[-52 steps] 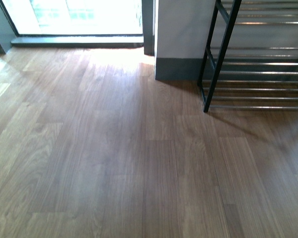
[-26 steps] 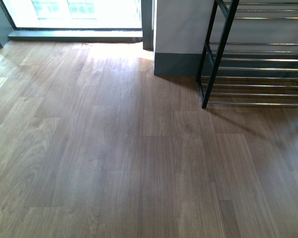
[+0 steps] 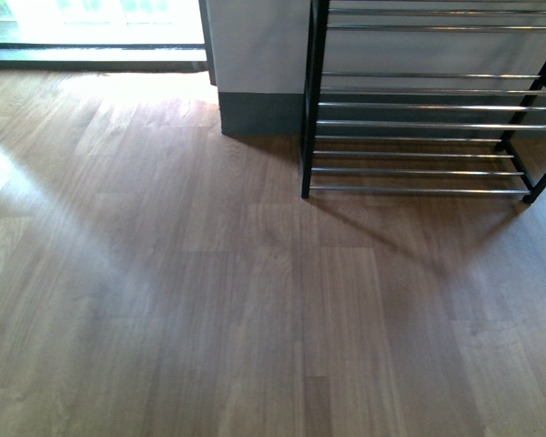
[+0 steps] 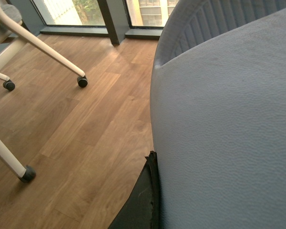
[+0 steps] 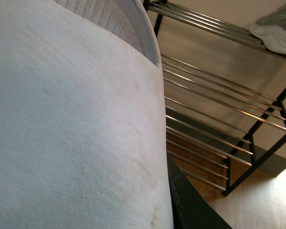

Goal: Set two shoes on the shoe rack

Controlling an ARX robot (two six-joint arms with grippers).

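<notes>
Left gripper (image 4: 144, 200) clamps the left shoe (image 4: 219, 129); right gripper (image 5: 186, 205) clamps the right shoe (image 5: 71, 124) (jaw gaps hidden by soles). Likely light, soft-topped, stiff-soled — grip the sole edge. Shoe rack (image 3: 309, 100) stands upper right.

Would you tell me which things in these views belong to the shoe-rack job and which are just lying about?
Job: shoe rack; left arm's shoe, sole showing; right arm's shoe, sole showing.
Lying about: wheeled chair; window; grey-and-white item on the rack's top bars, possibly another shoe.
</notes>
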